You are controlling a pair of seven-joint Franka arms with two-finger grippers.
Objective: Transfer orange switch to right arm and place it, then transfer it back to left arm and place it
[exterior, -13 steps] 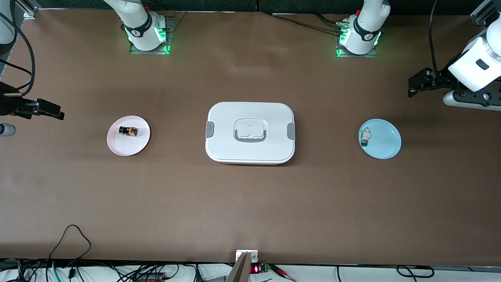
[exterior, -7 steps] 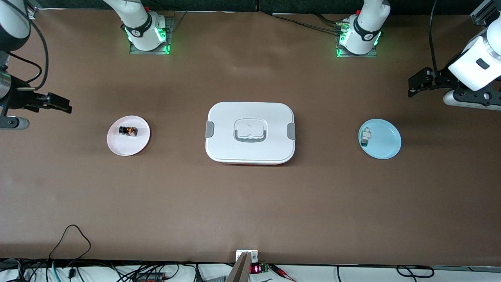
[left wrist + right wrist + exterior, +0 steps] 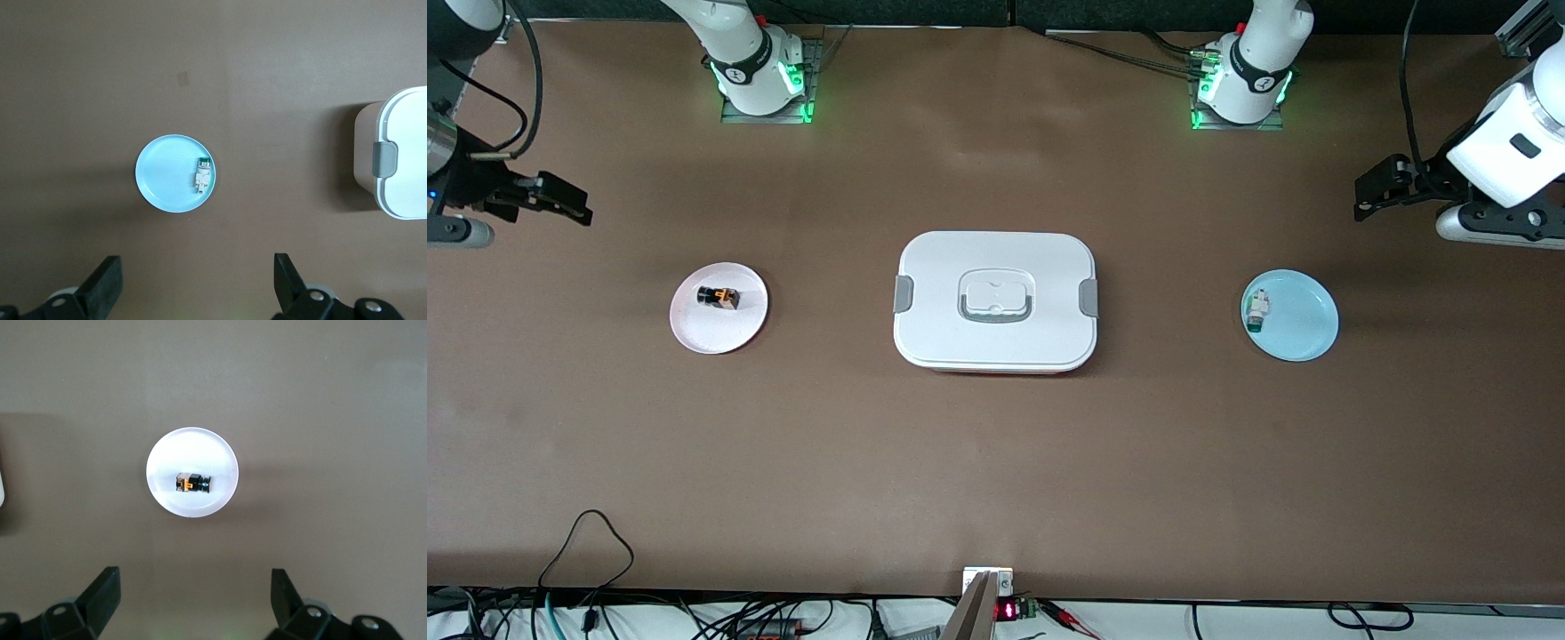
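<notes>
Orange switch (image 3: 719, 297), tiny black blocky part with an orange band and whitish end, lies on its side on a small round white plate (image 3: 694, 324) at centre-left of the front frame, toward the right arm's end of the table; markings on it too small to read. Right gripper (image 3: 560, 199), black two-finger, up at the left edge of the frame, over bare brown table (image 3: 996, 462) near that plate, fingers (image 3: 100, 593) spread wide, holding nothing. Left gripper (image 3: 1378, 187), black two-finger, up at the right edge, over bare table near a small round light-blue plate (image 3: 1307, 324), fingers (image 3: 103, 287) also spread wide, empty. Blue plate holds a small white-and-green component (image 3: 1257, 310) lying near its rim. Large white rounded-rectangular lidded box (image 3: 996, 300) with grey side clips and grey-outlined recessed handle sits closed at frame centre, between the two plates, well apart from both. No brand or label readable anywhere.
</notes>
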